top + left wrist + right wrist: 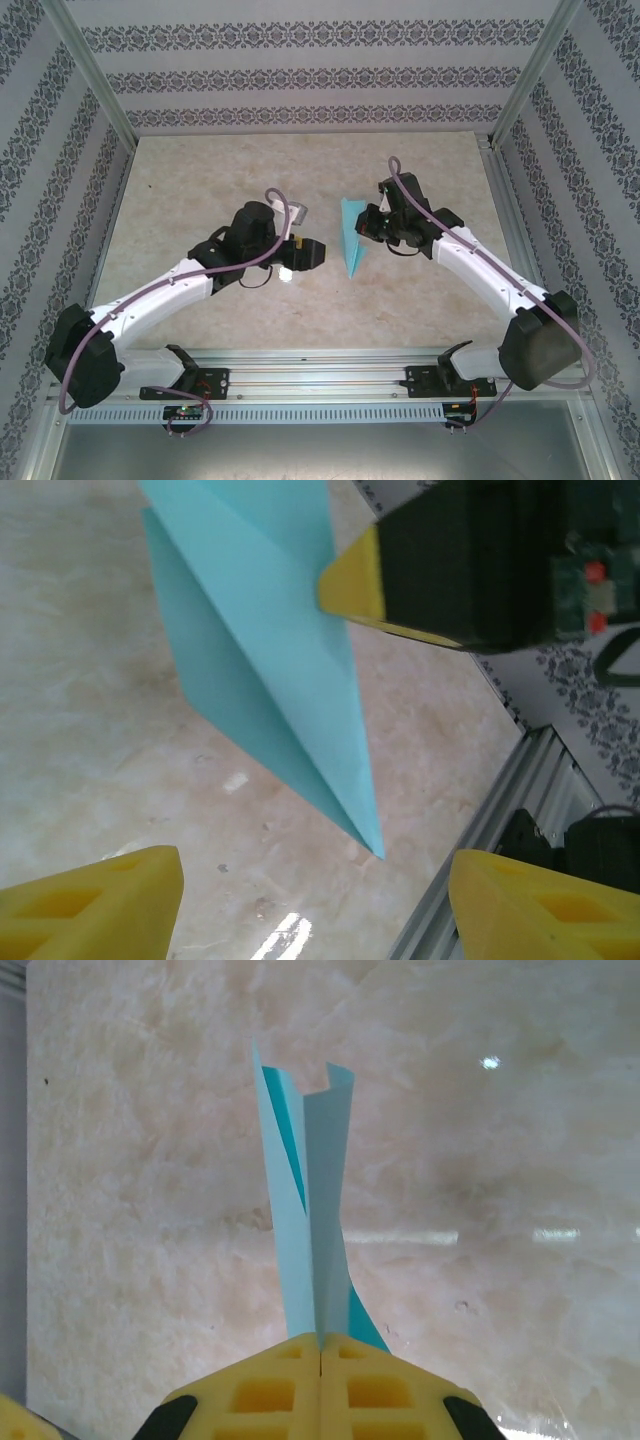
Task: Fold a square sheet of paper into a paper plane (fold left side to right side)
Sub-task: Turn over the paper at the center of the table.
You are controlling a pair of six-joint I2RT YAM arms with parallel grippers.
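Right gripper pinches the cyan paper plane between its closed yellow fingers, near the middle of the table; left gripper stands open near its pointed tip.

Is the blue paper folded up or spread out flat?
Folded. The blue paper is a slim pointed dart with overlapping layers and a centre crease, and it is pinched on edge by the shut right gripper.
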